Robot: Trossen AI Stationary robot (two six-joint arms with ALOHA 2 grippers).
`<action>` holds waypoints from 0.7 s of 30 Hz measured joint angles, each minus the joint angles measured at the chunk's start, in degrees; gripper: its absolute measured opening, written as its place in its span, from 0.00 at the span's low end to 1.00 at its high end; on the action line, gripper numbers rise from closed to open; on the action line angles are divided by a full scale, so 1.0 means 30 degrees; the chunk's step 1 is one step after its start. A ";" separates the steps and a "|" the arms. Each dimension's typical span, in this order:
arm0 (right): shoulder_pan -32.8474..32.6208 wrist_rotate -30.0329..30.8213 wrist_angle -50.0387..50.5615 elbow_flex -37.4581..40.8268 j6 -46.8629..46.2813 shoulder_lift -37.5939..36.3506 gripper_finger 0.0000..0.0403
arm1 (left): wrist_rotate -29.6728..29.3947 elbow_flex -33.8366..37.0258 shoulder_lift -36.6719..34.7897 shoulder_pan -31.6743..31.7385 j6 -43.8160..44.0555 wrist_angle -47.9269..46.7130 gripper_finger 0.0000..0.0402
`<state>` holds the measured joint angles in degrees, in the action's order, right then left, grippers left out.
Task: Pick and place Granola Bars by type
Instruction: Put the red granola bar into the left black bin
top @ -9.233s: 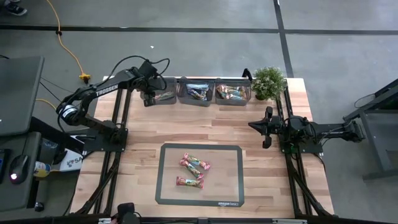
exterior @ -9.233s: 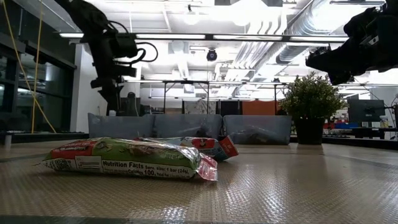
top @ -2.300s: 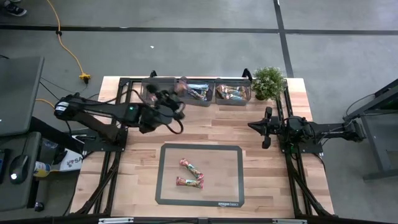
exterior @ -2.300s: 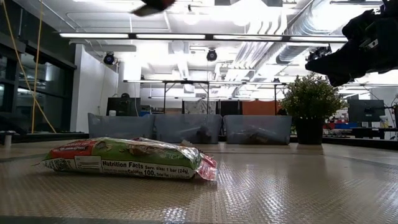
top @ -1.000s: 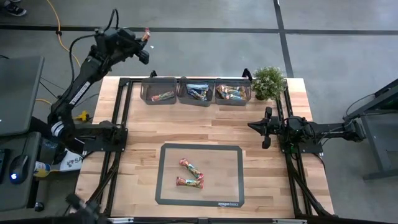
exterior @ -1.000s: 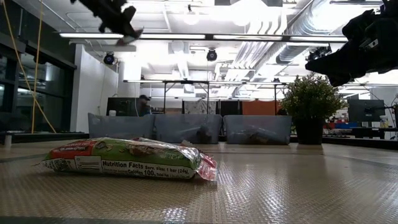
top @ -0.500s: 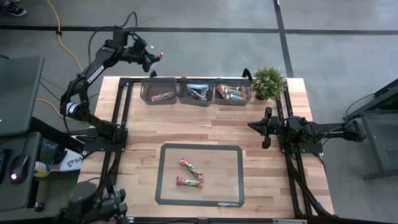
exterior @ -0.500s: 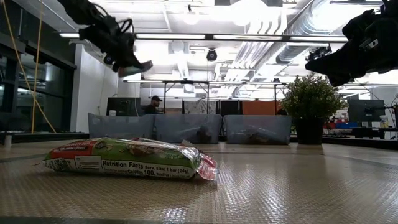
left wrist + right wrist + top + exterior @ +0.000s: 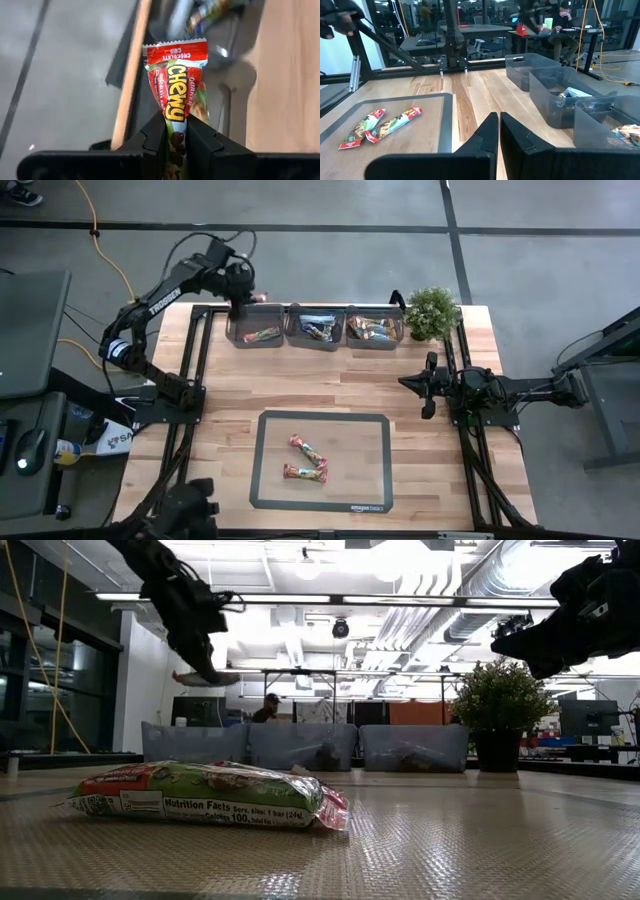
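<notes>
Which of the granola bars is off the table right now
The red Chewy bar, pinched in the left tool above the leftmost bin. The other loose bars lie on the mat.

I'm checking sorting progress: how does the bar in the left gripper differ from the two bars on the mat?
The red Chewy bar is clamped in the left gripper, up over the left bin; the two bars on the mat lie flat. It is alone; they lie close together. All have shiny wrappers with red ends.

Overhead straight down, low level across the mat (image 9: 450,850), wrist views forward; all sharing the bins (image 9: 315,328)
</notes>
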<state>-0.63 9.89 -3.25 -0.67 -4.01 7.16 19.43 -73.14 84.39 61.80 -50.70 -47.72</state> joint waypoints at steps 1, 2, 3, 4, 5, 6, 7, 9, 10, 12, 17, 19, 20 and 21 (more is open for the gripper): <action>-0.0004 0.0007 0.0000 0.0000 0.0000 0.0000 0.00 | -0.0511 0.0000 0.0253 -0.0315 -0.0254 -0.0203 0.13; 0.0002 0.0007 0.0000 0.0000 0.0000 0.0000 0.00 | -0.0936 0.0007 0.0534 -0.0569 -0.0533 -0.0497 0.13; 0.0003 0.0007 0.0000 0.0000 0.0000 0.0000 0.00 | -0.1355 0.0019 0.0819 -0.0796 -0.0809 -0.0846 0.13; -0.0003 0.0007 0.0000 0.0000 0.0000 0.0000 0.00 | -0.1730 0.0022 0.1111 -0.1007 -0.1121 -0.1153 0.13; 0.0001 0.0007 0.0000 0.0000 0.0000 0.0000 0.00 | -0.2155 0.0022 0.1438 -0.1230 -0.1444 -0.1395 0.13; 0.0000 0.0007 0.0000 0.0000 0.0000 0.0000 0.00 | -0.2671 0.0022 0.1800 -0.1444 -0.1636 -0.1504 0.13; -0.0001 0.0007 0.0000 0.0000 0.0000 0.0000 0.00 | -0.3206 0.0023 0.2175 -0.1621 -0.1715 -0.1551 0.13; -0.0004 0.0007 0.0000 0.0000 0.0000 0.0000 0.00 | -0.3993 0.0044 0.2779 -0.1770 -0.1712 -0.1604 0.13; -0.0004 0.0007 0.0000 0.0000 0.0000 0.0000 0.00 | -0.4208 0.0044 0.3020 -0.1784 -0.1712 -0.1590 0.13; 0.0002 0.0007 0.0000 0.0000 0.0000 0.0000 0.00 | -0.4518 0.0043 0.3479 -0.1762 -0.1620 -0.1583 0.13; 0.0000 0.0007 0.0000 0.0000 0.0000 0.0000 0.00 | -0.4593 0.0036 0.4429 -0.1740 -0.0965 -0.1571 0.13; 0.0003 0.0007 0.0001 0.0000 0.0000 0.0000 0.00 | -0.4279 0.0036 0.4811 -0.1742 -0.0850 -0.1581 0.13; -0.0004 0.0007 0.0007 0.0000 0.0000 0.0000 0.00 | -0.4103 0.0036 0.4946 -0.1750 -0.0766 -0.1550 0.13; 0.0003 0.0007 0.0007 0.0000 0.0000 0.0000 0.00 | -0.4063 0.0036 0.5056 -0.1797 -0.0551 -0.1456 0.13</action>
<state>-0.62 9.91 -3.22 -0.67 -4.01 7.16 7.25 -73.03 99.56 56.41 -52.35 -52.09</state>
